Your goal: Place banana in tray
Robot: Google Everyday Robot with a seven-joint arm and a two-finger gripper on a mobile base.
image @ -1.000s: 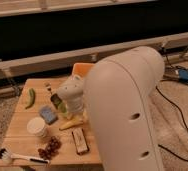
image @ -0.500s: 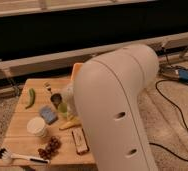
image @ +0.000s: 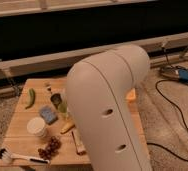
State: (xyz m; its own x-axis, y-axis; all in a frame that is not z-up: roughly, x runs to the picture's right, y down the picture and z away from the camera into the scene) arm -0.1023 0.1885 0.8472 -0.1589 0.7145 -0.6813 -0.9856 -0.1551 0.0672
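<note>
End effector point(image: 60, 103) low over the desk point(image: 20, 136), its grip impossible to tell.
Banana point(image: 67, 127) lies on the desk; the tray point(image: 131, 95) peeks out behind the arm point(image: 107, 110).

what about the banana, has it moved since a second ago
Yes, the banana has shifted slightly, still right of the white tub; gripper hidden behind the arm.

High view looks down over the arm point(image: 112, 107) (pincer hidden behind).

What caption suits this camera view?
Bulky white arm fills the view, hiding its hand; banana lies on the wooden table, tray edge peeking out behind.
</note>
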